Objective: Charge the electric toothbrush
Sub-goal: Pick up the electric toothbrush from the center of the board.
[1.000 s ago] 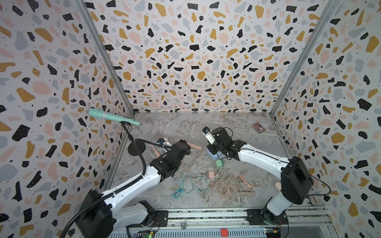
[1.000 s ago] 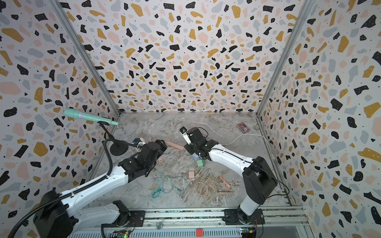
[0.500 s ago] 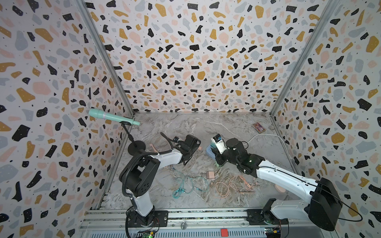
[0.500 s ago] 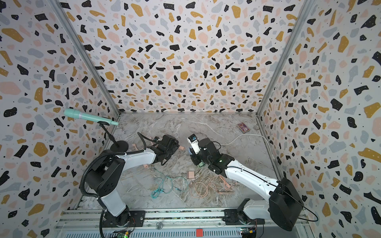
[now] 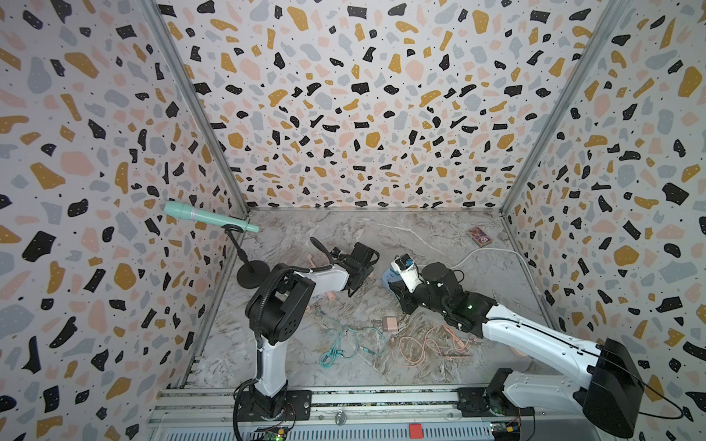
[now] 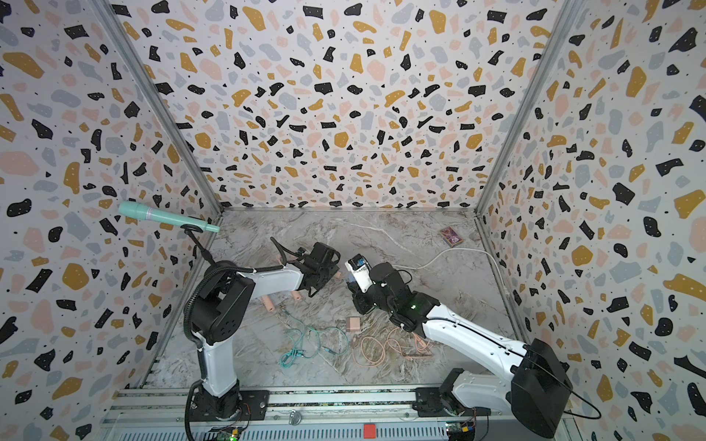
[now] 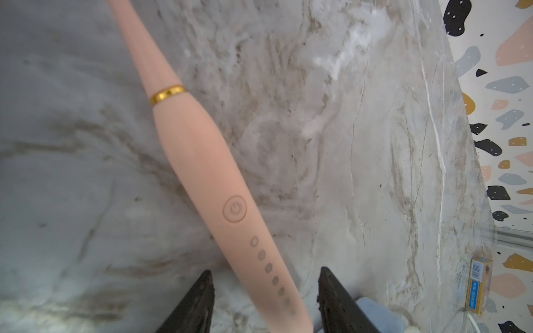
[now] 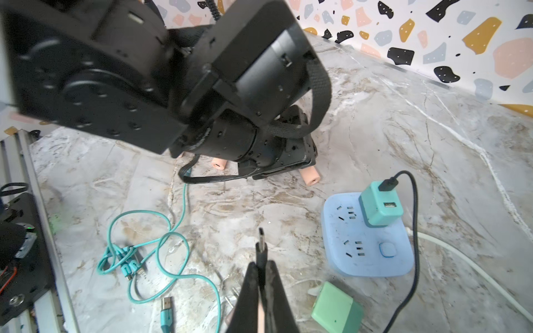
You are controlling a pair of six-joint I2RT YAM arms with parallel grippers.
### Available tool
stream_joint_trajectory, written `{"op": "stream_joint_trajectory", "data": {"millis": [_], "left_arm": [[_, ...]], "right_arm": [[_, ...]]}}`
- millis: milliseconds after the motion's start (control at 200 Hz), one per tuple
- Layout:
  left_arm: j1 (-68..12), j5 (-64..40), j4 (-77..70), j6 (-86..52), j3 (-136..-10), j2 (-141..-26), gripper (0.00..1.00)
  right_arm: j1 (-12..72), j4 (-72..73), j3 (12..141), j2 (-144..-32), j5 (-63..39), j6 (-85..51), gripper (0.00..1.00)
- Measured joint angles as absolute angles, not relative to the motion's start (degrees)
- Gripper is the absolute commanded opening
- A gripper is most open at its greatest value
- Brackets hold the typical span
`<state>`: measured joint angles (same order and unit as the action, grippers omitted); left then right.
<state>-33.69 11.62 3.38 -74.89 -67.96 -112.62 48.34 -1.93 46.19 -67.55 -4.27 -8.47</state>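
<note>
Terrazzo-patterned walls close a marbled surface (image 5: 382, 236) on three sides, with a metal rail along the front. The far strip and the right side lie open, while the near middle is crowded. The pink electric toothbrush (image 7: 202, 161) lies flat left of centre. The left gripper (image 7: 265, 271) straddles its lower handle, jaws spread with a gap on each side. Near its butt end sits one blue power strip (image 8: 369, 245) carrying one teal charger (image 8: 380, 209). From there one black cable (image 8: 415, 230) loops to the plug (image 8: 261, 245), which the right gripper (image 8: 261, 263) pinches tight, apart from the toothbrush. Two chargers lie loose, a green charger (image 8: 336, 308) and a pink charger (image 5: 390, 323), and two cables, a teal cable (image 8: 166, 317) and a peach cable (image 5: 454, 345). One small box (image 5: 479, 236) lies near the far right corner, and one teal microphone (image 5: 206, 217) stands at the left wall. The brush head is cut off in the left wrist view, and in both top views the arm covers most of the handle. A second pink butt end (image 8: 217, 164) shows beneath that arm, its body hidden.
</note>
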Motion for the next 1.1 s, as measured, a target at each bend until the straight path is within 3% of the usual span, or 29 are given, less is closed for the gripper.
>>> {"op": "stream_joint_trajectory", "data": {"millis": [150,626,751,1101], "left_arm": [[-32.7,11.7,5.5,-72.6,-71.1,-114.6,0.50],[-29.1,12.3,15.1,-69.8,-81.0,-120.0,0.54],[-28.4,10.9,18.2,-69.7,-85.5,-122.6,0.44],[-28.0,10.1,23.4,-68.3,-92.4,-126.5,0.39]], "right_arm": [[49.3,-2.5,45.9,-66.3,-4.7,-8.7,0.00],[51.5,-6.9,46.0,-63.9,-5.8,-9.2,0.00],[52.4,-7.9,46.0,-63.7,-5.9,-9.2,0.00],[54.0,-10.0,47.4,-63.5,-6.1,-9.1,0.00]]}}
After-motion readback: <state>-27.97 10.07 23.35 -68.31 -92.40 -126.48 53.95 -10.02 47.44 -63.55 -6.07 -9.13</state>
